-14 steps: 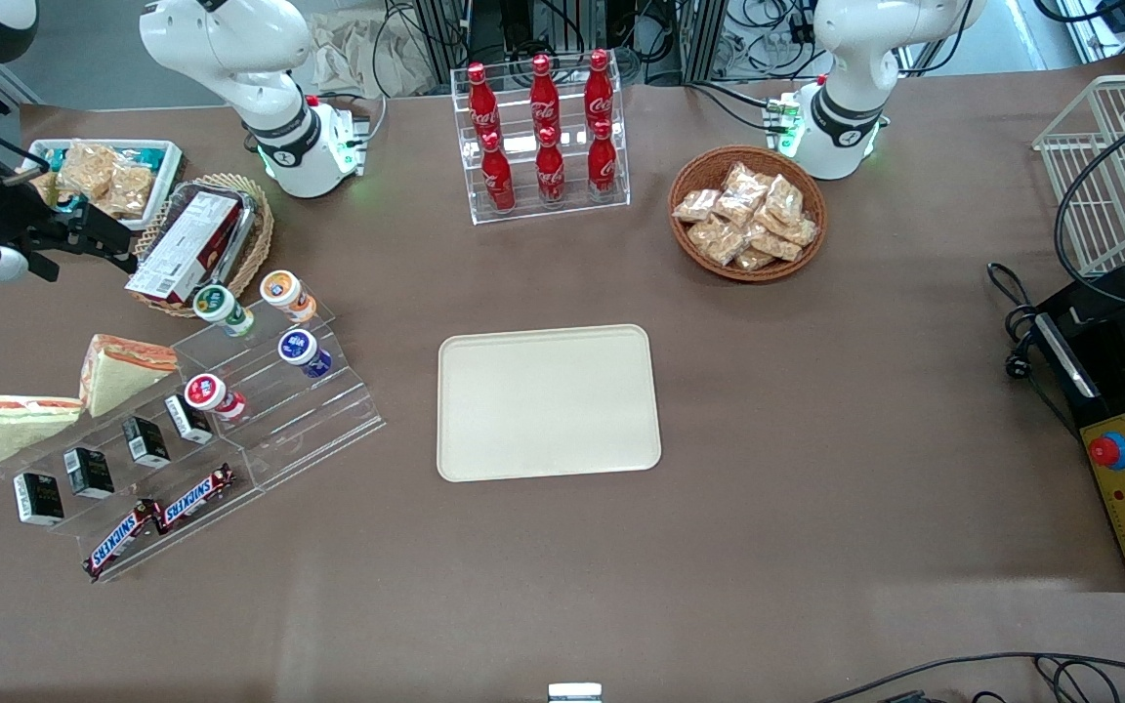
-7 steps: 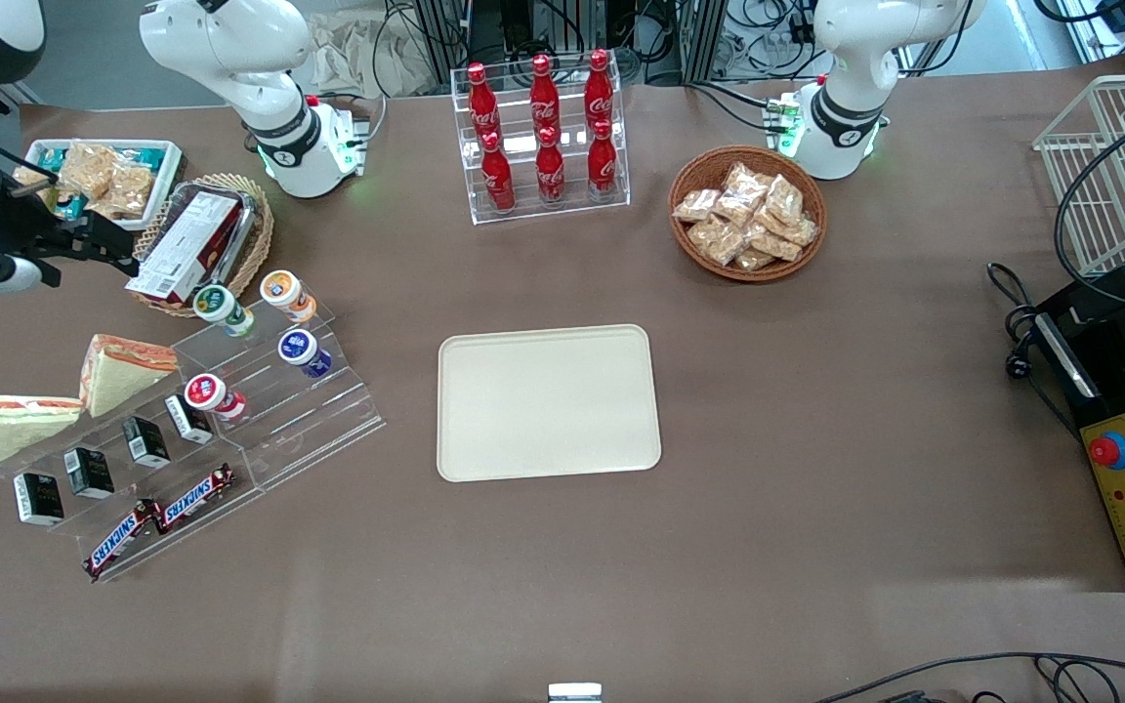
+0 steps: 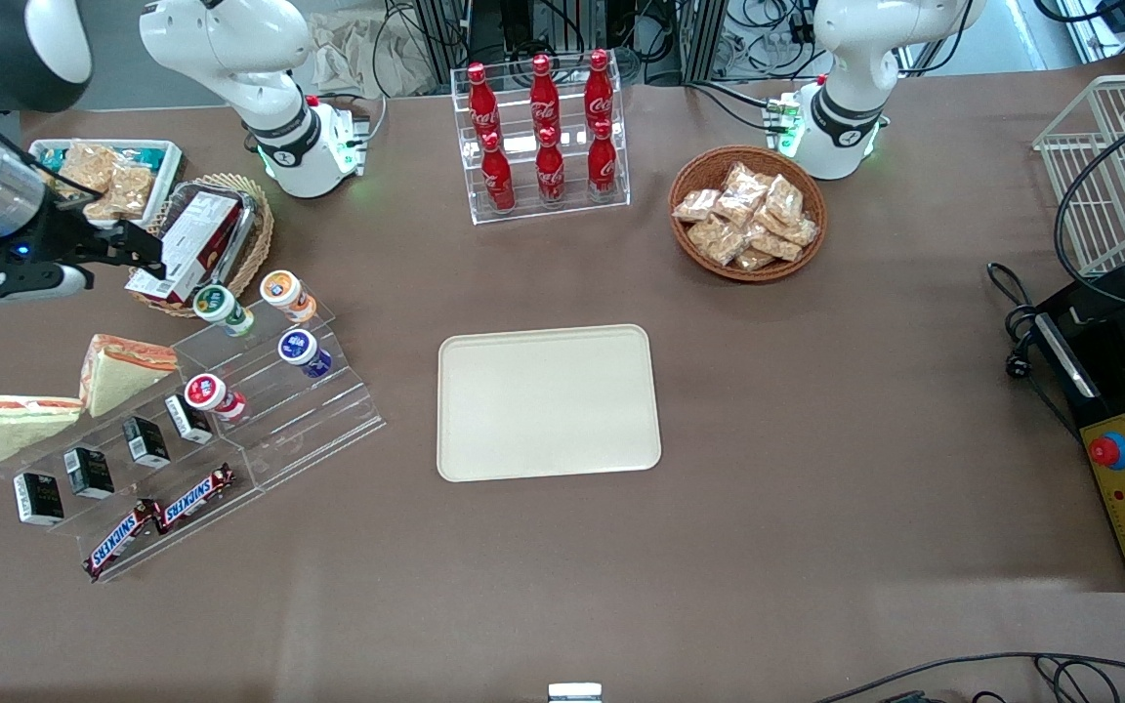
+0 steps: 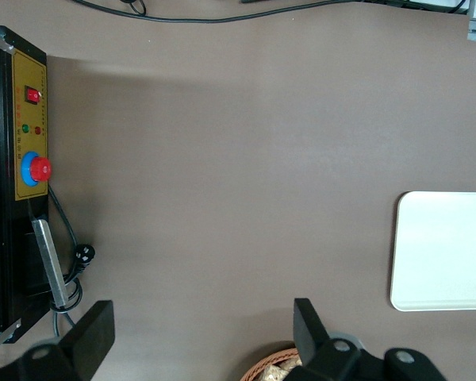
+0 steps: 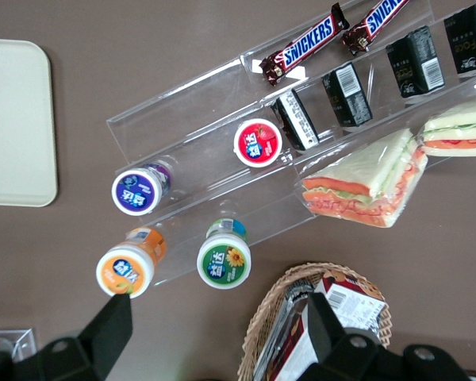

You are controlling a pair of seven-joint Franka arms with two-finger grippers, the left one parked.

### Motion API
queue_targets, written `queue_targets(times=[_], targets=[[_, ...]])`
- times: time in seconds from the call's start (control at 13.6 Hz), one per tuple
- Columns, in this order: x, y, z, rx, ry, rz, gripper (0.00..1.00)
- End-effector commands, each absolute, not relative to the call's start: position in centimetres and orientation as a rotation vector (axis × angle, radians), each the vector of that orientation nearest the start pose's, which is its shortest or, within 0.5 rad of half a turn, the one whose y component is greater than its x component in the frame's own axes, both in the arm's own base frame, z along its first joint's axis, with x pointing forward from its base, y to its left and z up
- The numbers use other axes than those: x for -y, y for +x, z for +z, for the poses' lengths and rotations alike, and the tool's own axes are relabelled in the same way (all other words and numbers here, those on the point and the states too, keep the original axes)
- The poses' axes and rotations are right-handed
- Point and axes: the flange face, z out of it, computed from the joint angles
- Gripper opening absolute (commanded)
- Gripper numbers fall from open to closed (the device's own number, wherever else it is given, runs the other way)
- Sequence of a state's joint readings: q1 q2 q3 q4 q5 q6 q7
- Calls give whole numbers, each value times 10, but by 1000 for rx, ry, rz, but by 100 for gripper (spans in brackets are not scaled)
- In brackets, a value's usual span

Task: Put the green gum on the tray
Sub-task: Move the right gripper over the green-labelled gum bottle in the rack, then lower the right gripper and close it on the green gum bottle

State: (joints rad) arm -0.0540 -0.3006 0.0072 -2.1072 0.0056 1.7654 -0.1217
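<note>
Right wrist view: green gum [image 5: 224, 265], a small cylindrical bottle with a round white lid printed green with a flower mark and a green label, standing on the clear stepped display rack [image 5: 222, 167]. On the same step, just beside it, the orange-lidded bottle [image 5: 125, 271]; one step lower, the blue-lidded bottle [image 5: 137, 190] and the red-lidded bottle [image 5: 259, 143]; black cartons [image 5: 347, 93] and Snickers bars [image 5: 301, 45] on the lowest steps; a wrapped sandwich [image 5: 363, 184] near the rack. A wicker basket [image 5: 279, 313] holding a boxed packet lies close to the green gum, on the side away from the front camera. Front view: the tray [image 3: 548, 401], cream-beige, rimmed, flat on the brown tabletop [image 3: 816, 410], well apart from the rack toward the parked arm's end. The gripper [image 3: 138, 252] hangs above the wicker basket's edge, fingers [image 5: 111, 325] spread apart, grasping nothing. Against the earlier frames it has advanced from the white snack dish [image 3: 157, 156] toward the green gum [image 3: 219, 306]; the other items are unmoved.
</note>
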Motion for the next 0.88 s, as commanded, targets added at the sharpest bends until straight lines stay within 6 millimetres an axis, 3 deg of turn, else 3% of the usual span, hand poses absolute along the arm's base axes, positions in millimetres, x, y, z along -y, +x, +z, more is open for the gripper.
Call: queue_targets(times=[0.0, 0.81], targets=[[21, 428, 512, 133, -3147, -18, 99], [25, 413, 403, 97, -3134, -116, 99]])
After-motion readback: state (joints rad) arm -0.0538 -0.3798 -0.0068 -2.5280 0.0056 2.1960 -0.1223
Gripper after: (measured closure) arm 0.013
